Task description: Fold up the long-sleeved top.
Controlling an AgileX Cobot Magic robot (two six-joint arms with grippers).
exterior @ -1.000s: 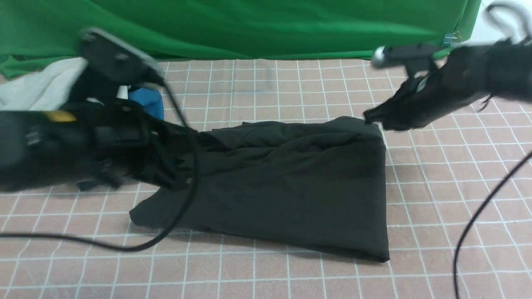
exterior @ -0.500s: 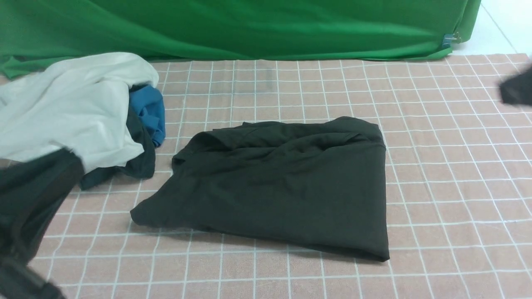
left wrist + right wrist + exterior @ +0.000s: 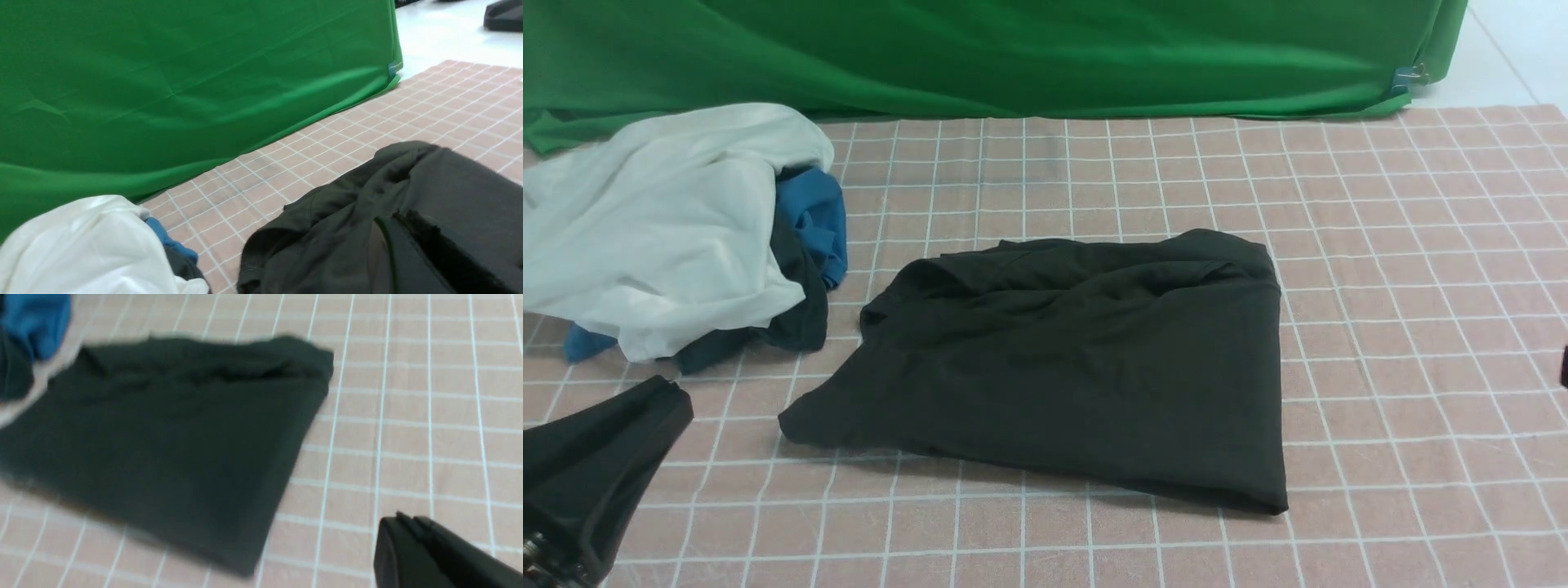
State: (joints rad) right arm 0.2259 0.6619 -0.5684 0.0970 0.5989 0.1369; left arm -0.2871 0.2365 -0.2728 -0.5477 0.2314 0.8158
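On the gridded mat (image 3: 1380,343), long-sleeved top (image 3: 1078,376) folded, dark, rumpled, both arms' fingers closed, empty.

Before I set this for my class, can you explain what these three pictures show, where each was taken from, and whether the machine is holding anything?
It is a robot with two arms. One picture looks forward from between the arms; the other two come from cameras on its wrists. On the checked cloth lies a dark long-sleeved top, folded into a rough rectangle. Beside it sits a pile: a white garment, a blue cloth and a smaller dark cloth. A green curtain hangs behind. The left tool and right tool are shut, holding nothing.
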